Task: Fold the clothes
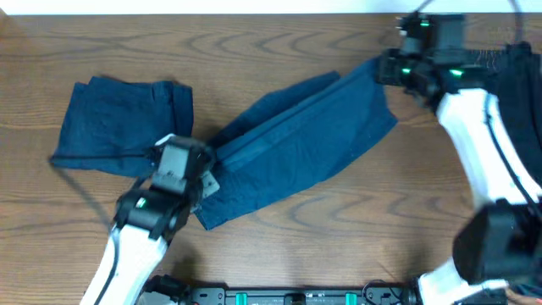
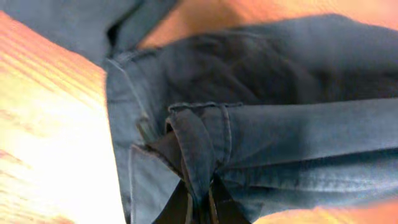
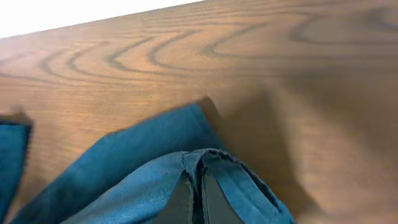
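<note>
A: Garments (image 1: pixel 296 144), blue denim, two. Position on the table (image 1: pixel 279 42)?
B: Across the table's middle. One garment lies flat on the table's left half. The other is a long folded band slanting toward the table's far right corner.
A: Left gripper (image 1: pixel 201 174)?
B: The arm rises from the table's near edge, wrist bent down over the denim where the two garments meet. In the left wrist view its fingers (image 2: pixel 177 208) are pinched on a rolled, seamed fold of the cloth.
A: Right gripper (image 1: pixel 383 69)?
B: White-cased arm, reaching from the table's near right corner to its far right. Green lights (image 1: pixel 415 25) glow on the wrist unit. In the right wrist view the fingers (image 3: pixel 180 199) are clamped on the stitched hem end, which casts a shadow on the wood beside it.
A: Surface?
B: Brown wood-grain top, with a white strip (image 1: pixel 212 7) beyond the table's far edge.
A: Other entries?
B: A dark garment (image 1: pixel 521 76) at the table's right edge, partly behind the right arm. A black rail (image 1: pixel 288 296) with green fittings runs along the table's near edge; pale marks on it are too small to read.
</note>
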Controlling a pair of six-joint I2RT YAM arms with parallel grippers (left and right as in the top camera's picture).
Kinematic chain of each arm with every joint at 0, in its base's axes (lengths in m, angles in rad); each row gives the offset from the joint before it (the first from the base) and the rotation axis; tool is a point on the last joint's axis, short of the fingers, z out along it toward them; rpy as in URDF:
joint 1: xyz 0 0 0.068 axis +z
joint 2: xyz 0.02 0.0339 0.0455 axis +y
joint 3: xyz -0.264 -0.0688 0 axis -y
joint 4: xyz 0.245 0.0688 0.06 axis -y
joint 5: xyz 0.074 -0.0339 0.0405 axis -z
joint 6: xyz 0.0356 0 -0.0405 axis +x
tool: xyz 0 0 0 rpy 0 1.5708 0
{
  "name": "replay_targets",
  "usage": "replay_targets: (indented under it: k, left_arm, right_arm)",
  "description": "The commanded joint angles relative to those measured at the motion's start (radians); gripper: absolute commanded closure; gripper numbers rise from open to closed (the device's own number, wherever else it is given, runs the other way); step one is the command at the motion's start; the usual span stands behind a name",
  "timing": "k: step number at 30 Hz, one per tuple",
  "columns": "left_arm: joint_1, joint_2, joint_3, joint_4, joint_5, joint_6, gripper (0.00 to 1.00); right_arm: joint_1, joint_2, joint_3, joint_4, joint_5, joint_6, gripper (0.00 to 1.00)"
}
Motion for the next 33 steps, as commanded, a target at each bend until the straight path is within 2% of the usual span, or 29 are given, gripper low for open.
replay_targets:
  k: [1, 4, 5, 6, 7, 8, 10, 12, 13, 15, 19, 22, 25, 28, 31, 33]
  left_arm:
    - [0.028, 0.113, -0.022, 0.025, -0.172, -0.073, 0.94]
    - [0.046, 0.217, -0.022, 0.069, -0.171, -0.111, 0.89]
    - [0.051, 0.246, -0.022, 0.079, -0.171, -0.113, 0.79]
    - [0.056, 0.277, -0.022, 0.091, -0.171, -0.112, 0.49]
    - [0.061, 0.291, -0.022, 0.097, -0.172, -0.112, 0.34]
    - [0.069, 0.304, -0.022, 0.105, -0.171, -0.112, 0.26]
    - [0.091, 0.305, -0.018, 0.118, -0.172, -0.107, 0.22]
    - [0.119, 0.284, 0.005, 0.116, -0.171, -0.080, 0.22]
    - [0.135, 0.264, 0.022, 0.114, -0.172, -0.056, 0.22]
    - [0.164, 0.217, 0.053, 0.115, -0.172, -0.023, 0.22]
    - [0.190, 0.130, 0.081, 0.125, -0.172, -0.013, 0.25]
    - [0.186, 0.103, 0.081, 0.124, -0.152, -0.013, 0.35]
    - [0.167, 0.113, 0.069, 0.116, -0.032, -0.002, 0.54]
    - [0.132, 0.154, 0.053, 0.110, 0.053, 0.021, 0.57]
    - [0.084, 0.220, 0.049, 0.098, 0.055, 0.021, 0.65]
    - [0.048, 0.269, 0.049, 0.096, 0.055, 0.021, 0.66]
  right_arm:
    - [0.026, 0.094, 0.031, 0.072, 0.144, -0.027, 0.99]
    - [0.056, 0.174, 0.031, 0.124, 0.144, -0.026, 0.99]
    - [0.064, 0.193, 0.031, 0.132, 0.144, -0.027, 0.98]
    - [0.076, 0.215, 0.031, 0.138, 0.144, -0.027, 0.91]
    - [0.084, 0.225, 0.031, 0.138, 0.145, -0.028, 0.82]
    - [0.089, 0.233, 0.031, 0.137, 0.145, -0.036, 0.74]
    - [0.092, 0.232, 0.031, 0.129, 0.159, -0.046, 0.65]
    - [0.084, 0.212, 0.032, 0.114, 0.192, -0.046, 0.53]
    - [0.074, 0.195, 0.032, 0.104, 0.210, -0.045, 0.53]
    - [0.052, 0.158, 0.032, 0.082, 0.223, -0.046, 0.54]
    - [0.016, 0.108, 0.032, -0.012, 0.154, -0.095, 0.64]
    - [0.013, 0.114, 0.029, -0.114, 0.110, -0.138, 0.75]
    - [0.026, 0.145, 0.013, -0.174, 0.107, -0.174, 0.78]
    - [0.050, 0.195, -0.005, -0.180, 0.105, -0.193, 0.78]
    - [0.073, 0.251, -0.005, -0.159, 0.077, -0.207, 0.78]
    - [0.086, 0.288, -0.005, -0.145, 0.073, -0.207, 0.77]
